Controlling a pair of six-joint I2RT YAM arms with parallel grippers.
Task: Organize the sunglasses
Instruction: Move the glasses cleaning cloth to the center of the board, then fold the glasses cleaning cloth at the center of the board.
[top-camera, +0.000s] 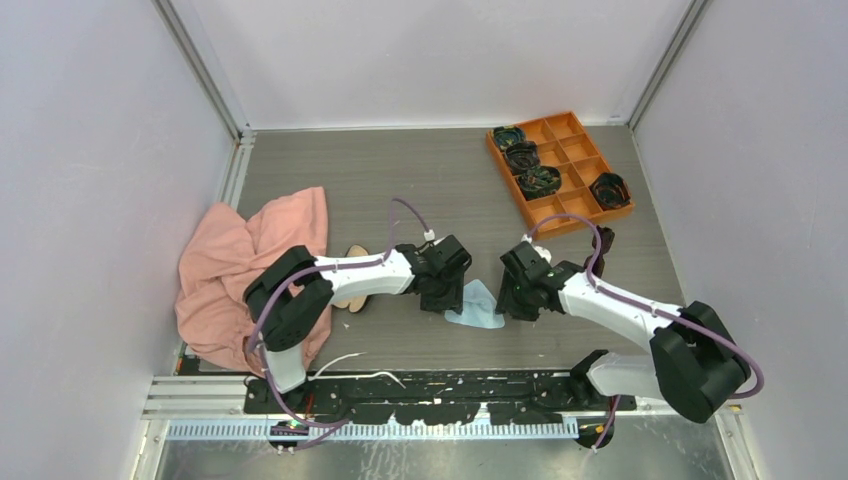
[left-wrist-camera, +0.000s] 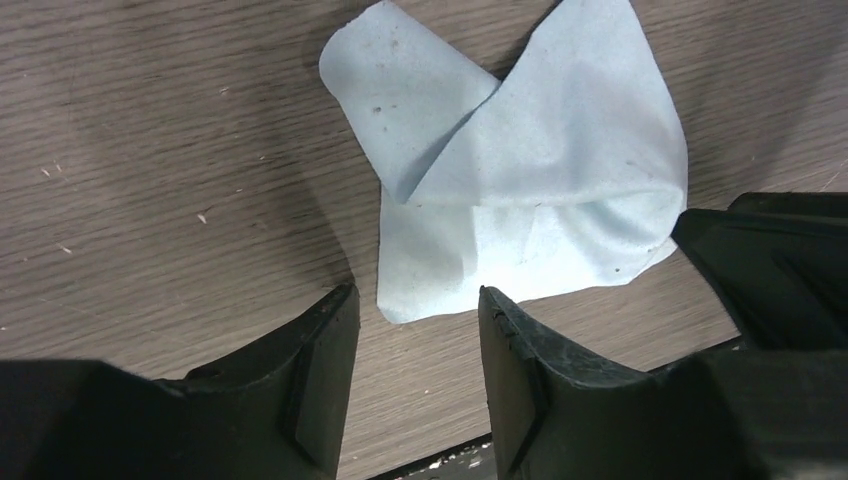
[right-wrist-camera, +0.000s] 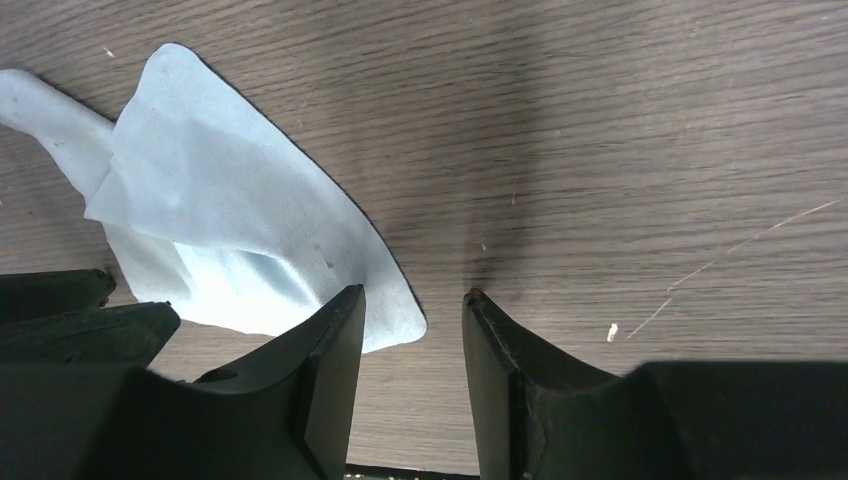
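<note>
Cloth of salmon-pink fabric (top-camera: 225, 270) lies crumpled well left of the pale blue crumpled wipe (left-wrist-camera: 520, 180), which we take as our landmark on the grey wood-grain table (top-camera: 400, 170). Between the two, a tan oval shape (top-camera: 353, 292) peeks from under the left arm. The left gripper (left-wrist-camera: 415, 310) hangs at the wipe's left edge, fingers apart with nothing between them. The right gripper (right-wrist-camera: 412, 310) hangs just right of the wipe, likewise parted and empty, one finger over the wipe's corner. Behind and right of the wipe sits an orange divided plastic tray (top-camera: 570, 128) holding dark coiled bundles (top-camera: 522, 157). We cannot make out the sunglasses in any view.
</note>
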